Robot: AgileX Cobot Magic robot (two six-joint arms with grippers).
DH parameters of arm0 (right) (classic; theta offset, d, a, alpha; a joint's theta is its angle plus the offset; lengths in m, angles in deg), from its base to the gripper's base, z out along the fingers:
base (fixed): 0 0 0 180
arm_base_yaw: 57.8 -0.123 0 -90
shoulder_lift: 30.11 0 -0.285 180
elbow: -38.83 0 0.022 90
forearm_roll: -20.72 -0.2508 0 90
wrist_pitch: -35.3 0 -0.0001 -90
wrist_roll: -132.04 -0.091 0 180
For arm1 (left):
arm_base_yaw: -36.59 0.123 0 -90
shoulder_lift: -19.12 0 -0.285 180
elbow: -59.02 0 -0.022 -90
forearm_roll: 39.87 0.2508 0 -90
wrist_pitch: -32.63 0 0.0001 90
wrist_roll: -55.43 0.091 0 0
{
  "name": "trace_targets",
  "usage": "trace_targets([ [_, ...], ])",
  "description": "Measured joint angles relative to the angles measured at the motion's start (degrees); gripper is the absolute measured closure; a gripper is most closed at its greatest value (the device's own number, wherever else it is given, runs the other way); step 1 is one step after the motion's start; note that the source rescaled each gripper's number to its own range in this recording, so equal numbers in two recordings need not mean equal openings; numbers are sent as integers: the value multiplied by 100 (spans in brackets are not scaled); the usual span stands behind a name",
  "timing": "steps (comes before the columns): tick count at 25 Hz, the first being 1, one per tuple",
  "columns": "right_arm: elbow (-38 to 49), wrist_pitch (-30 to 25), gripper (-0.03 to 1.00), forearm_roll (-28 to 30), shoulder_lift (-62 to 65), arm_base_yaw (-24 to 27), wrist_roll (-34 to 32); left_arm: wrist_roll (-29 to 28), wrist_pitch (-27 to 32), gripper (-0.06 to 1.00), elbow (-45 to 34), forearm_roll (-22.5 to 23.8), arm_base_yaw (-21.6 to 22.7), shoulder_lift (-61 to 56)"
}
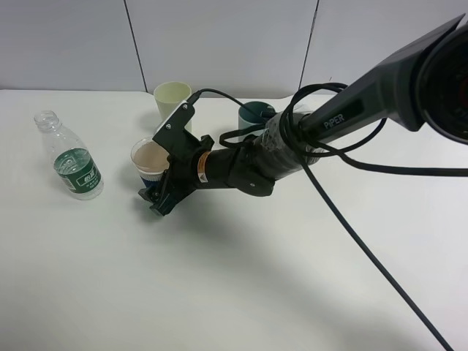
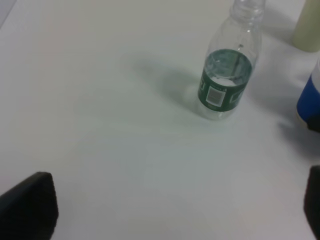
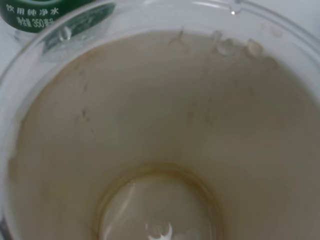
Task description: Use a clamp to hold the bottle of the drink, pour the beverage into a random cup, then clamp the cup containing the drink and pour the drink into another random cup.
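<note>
We judge the first pour done: the bottle point(image 1: 70, 156) stands uncapped on the table point(image 1: 234, 292), apart. The right end effector point(image 1: 157, 191) flanks the paper cup point(image 1: 150, 162); grip unclear. The teal tumbler point(image 1: 255, 114) awaits. The left end effector point(image 2: 175, 210) is spread.

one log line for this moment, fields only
right gripper: at paper cup, upright on table | left gripper: open, empty | bottle: upright, uncapped | teal tumbler: behind arm

Bright, even overhead light washes the matte white tabletop point(image 1: 234, 292), soft shadows pooling beneath the bulky black robot arm point(image 1: 351, 117), while both wrist views are reasonably clear.
</note>
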Motion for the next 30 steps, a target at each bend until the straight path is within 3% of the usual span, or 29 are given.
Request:
trace_targets([
  [4, 5, -487, 15, 6, 390, 0, 0, 0, 0, -5, 0, 0, 0, 0],
  [12, 5, -2015, 14, -186, 2022, 0, -218, 0, 0, -5, 0, 0, 0, 0],
  [19, 5, -2613, 13, -215, 3428, 0, -255, 0, 0, -5, 0, 0, 0, 0],
  [25, 5, -3664, 13, 671, 4138, 279, -386, 0, 0, -5, 0, 0, 0, 0],
  [30, 5, -5029, 13, 1047, 4363, 1120, -817, 0, 0, -5, 0, 0, 0, 0],
])
